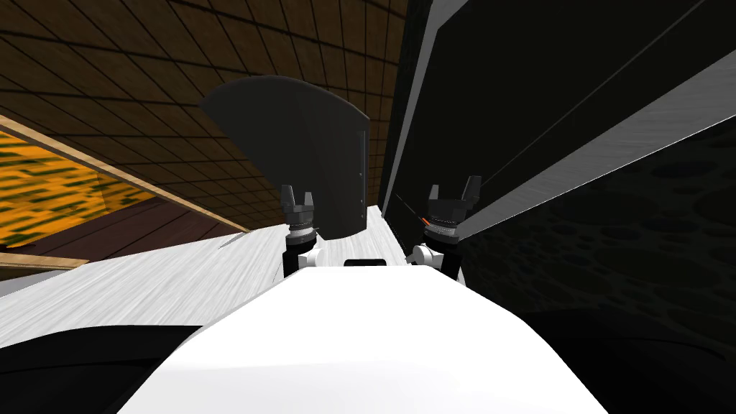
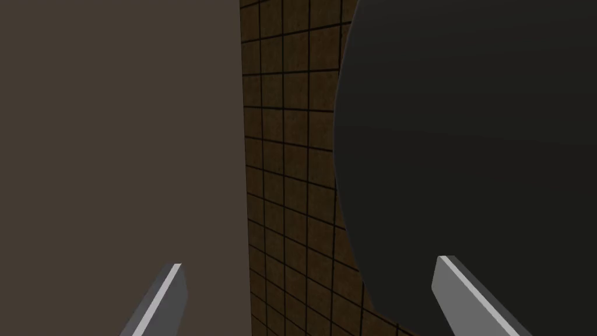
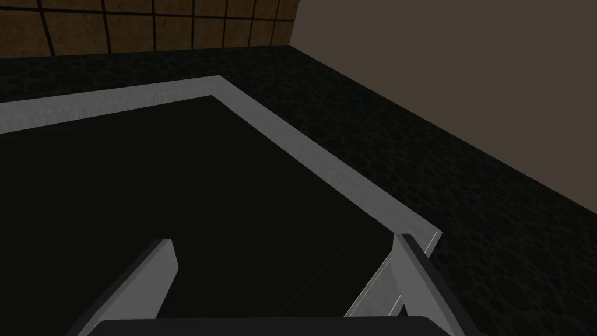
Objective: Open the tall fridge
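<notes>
Head view: my right gripper, jaws wide, hangs beside the tall black silver-framed fridge; left gripper likewise wide.

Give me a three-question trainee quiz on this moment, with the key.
1. True or false: the left tool is shut.
2. Multiple choice: what lies in front of the right tool? A) a black panel with a silver frame; B) a wooden drawer; C) a window.
3. Fill in: the brown surface beside the dark rounded panel is covered in square ____.
Key: 1 false; 2 A; 3 tiles.
</notes>
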Controlling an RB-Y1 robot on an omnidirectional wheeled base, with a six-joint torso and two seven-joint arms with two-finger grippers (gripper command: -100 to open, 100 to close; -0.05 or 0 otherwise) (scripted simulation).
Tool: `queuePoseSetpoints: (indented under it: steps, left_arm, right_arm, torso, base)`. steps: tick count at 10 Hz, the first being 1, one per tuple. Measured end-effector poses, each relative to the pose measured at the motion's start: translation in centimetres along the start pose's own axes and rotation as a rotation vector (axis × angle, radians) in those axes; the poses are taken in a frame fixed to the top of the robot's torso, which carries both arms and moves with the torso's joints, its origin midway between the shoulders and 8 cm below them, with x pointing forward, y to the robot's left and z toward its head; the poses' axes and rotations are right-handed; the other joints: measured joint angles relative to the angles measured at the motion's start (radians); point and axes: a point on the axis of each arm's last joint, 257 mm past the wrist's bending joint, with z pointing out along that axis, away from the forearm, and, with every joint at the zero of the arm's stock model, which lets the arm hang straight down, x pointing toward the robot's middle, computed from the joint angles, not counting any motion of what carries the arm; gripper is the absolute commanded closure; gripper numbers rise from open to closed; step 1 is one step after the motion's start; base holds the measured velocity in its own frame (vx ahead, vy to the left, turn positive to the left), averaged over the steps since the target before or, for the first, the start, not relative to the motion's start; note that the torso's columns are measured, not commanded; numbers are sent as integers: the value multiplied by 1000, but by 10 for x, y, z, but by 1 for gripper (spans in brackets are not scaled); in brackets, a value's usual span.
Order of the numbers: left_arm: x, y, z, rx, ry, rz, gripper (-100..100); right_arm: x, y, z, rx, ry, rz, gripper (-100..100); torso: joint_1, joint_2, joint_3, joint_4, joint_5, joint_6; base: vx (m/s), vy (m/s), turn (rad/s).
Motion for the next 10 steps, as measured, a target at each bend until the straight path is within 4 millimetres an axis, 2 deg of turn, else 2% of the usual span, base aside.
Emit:
queuePoseSetpoints:
  steps: [2, 9, 10]
  left_arm:
    - [0, 0, 0, 0, 0, 0, 0]
    - [0, 0, 0, 0, 0, 0, 0]
    - [0, 0, 0, 0, 0, 0, -100]
  right_arm:
    - [0, 0, 0, 0, 0, 0, 0]
    - [0, 0, 0, 0, 0, 0, 0]
    - [0, 0, 0, 0, 0, 0, 0]
  torso:
    - [0, 104, -209, 105, 0, 0]
    - [0, 618, -1234, 617, 0, 0]
    - [0, 691, -1382, 691, 0, 0]
  base:
    - [0, 0, 0]
    - [0, 0, 0]
    - [29, -12, -26]
